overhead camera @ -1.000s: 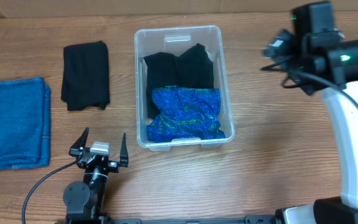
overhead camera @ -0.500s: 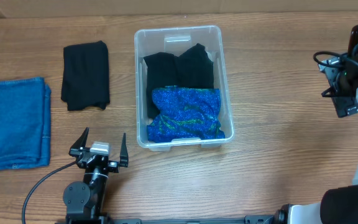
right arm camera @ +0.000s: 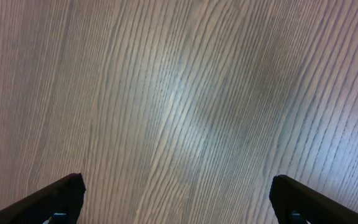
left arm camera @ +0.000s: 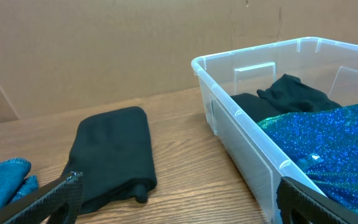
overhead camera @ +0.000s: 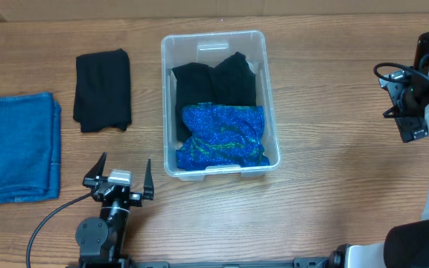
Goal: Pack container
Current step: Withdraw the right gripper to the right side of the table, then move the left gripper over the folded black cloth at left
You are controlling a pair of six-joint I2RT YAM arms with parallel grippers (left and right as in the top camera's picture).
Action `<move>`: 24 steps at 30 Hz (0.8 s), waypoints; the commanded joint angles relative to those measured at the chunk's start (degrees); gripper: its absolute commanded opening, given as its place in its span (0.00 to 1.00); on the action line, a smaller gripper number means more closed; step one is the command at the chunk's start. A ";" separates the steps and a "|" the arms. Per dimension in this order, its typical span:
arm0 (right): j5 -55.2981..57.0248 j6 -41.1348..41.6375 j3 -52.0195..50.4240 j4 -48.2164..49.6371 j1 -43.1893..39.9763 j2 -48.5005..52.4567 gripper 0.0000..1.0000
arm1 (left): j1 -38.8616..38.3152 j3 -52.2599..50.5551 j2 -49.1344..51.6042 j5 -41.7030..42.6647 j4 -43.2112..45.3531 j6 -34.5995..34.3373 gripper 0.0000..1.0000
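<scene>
- Left gripper (overhead camera: 123, 170), bottom of overhead frame, left of centre; fingers spread wide, nothing btwn them; in the left wrist view only the 2 dark tips show in the bottom corners, rest cut off.
- Container (overhead camera: 164, 104) sits just beyond and right of that gripper, upper-centre of overhead frame, on the table (overhead camera: 334, 149); not touched by either arm; its near wall is cut by the right edge in the left wrist view.
- Inside, near end: blue sparkly cloth (overhead camera: 222, 138), crumpled; it hides the floor under it.
- Inside, far end: black garment (overhead camera: 214, 85), partly tucked under the blue one; can't tell if 1 piece or 2.
- Black folded cloth (overhead camera: 103, 89), upper left, on the table, apart from the container.
- Blue towel (overhead camera: 17, 145), far left, folded; its left side meets the frame edge, so full extent unclear.
- Right gripper (right arm camera: 176, 199): right wrist view shows fingers wide apart in the bottom corners over bare wood, empty; in overhead, at right edge, arm body hides the fingers.
</scene>
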 commanded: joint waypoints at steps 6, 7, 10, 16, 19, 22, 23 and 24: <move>-0.02 0.26 -0.20 0.20 -0.13 0.02 1.00 | 0.28 -0.20 -0.33 0.74 -0.04 -0.13 1.00; -0.02 0.24 -0.20 0.20 -0.13 0.02 1.00 | 0.31 -0.20 -0.33 0.90 0.00 -2.03 1.00; 0.00 0.26 -0.20 0.22 -0.13 0.02 1.00 | 0.31 -0.20 -0.33 1.03 -0.02 -3.21 1.00; -0.02 0.26 -0.20 0.22 -0.13 0.02 1.00 | 0.31 1.77 -0.33 0.81 0.79 -7.93 1.00; -0.02 0.26 -0.20 0.20 -0.13 0.02 1.00 | 0.31 8.96 0.07 -5.42 -4.20 -7.89 1.00; 0.00 0.24 -0.20 0.20 -0.13 0.02 1.00 | 0.31 17.81 4.87 -8.22 -7.82 -7.21 1.00; 0.00 0.26 -0.20 0.22 -0.13 0.02 1.00 | 0.31 21.81 8.63 -8.74 -9.99 -6.84 1.00; -0.02 0.26 -0.20 0.20 -0.13 0.02 1.00 | 0.31 24.55 11.61 -9.25 -11.91 -6.84 1.00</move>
